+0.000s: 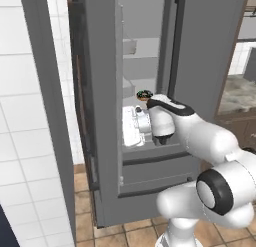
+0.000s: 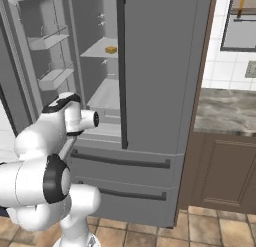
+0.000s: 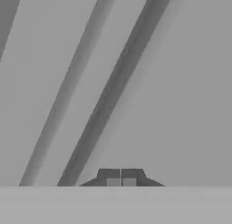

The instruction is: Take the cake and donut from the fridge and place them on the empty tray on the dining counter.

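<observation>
The fridge stands with its left door swung open and its right door closed. The donut, a dark ring with specks, lies on a middle shelf just above my wrist. Higher up, on an upper shelf, sits the cake, a small orange block. My hand is in front of the opening, turned left towards the open door, below both. My gripper is shut with nothing between its tips, facing plain grey fridge surfaces. The tray and the dining counter are out of view.
The open left door with its bins stands close on the left. Two drawer fronts lie below the opening. A marbled counter on brown cabinets adjoins the fridge on the right. A white tiled wall is at far left.
</observation>
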Robot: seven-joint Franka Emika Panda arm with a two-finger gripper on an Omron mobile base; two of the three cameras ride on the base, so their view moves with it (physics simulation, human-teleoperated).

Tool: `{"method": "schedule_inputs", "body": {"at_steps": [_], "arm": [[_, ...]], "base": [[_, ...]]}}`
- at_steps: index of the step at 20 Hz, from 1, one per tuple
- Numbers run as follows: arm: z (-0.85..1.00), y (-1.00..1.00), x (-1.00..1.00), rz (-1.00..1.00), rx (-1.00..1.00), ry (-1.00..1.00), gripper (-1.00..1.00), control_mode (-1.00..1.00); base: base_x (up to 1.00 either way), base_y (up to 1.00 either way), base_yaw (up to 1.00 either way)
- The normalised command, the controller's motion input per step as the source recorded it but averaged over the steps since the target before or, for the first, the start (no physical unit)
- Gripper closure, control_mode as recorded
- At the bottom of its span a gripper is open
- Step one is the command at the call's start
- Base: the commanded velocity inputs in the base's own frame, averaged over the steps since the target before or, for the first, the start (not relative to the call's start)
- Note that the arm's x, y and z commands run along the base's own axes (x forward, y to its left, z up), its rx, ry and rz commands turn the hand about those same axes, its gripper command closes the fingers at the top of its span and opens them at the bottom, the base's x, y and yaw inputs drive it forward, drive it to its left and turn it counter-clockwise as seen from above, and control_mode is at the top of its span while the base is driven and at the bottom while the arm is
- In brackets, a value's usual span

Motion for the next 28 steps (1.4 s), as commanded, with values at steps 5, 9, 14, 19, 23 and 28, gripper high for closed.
{"method": "schedule_inputs", "body": {"at_steps": [5,9,14,19,23,28], "arm": [[0.46,-1.0,-0.9,-0.14,0.06,-0.02,1.0,-1.0],[0.53,-0.98,-0.46,-0.15,0.0,0.05,1.0,-1.0],[0.42,-0.98,-0.32,-0.23,0.0,0.1,1.0,-1.0],[0.6,-1.0,-0.08,-0.37,-0.05,0.32,1.0,-1.0],[0.49,-0.89,-0.07,-0.48,-0.07,0.41,1.0,-1.0],[0.51,-0.51,-0.26,-0.36,-0.02,0.26,1.0,-1.0]], "base": [[0.0,0.0,0.0],[0.0,0.0,0.0],[0.0,0.0,0.0],[0.0,0.0,0.0],[0.0,0.0,0.0],[0.0,0.0,0.0]]}}
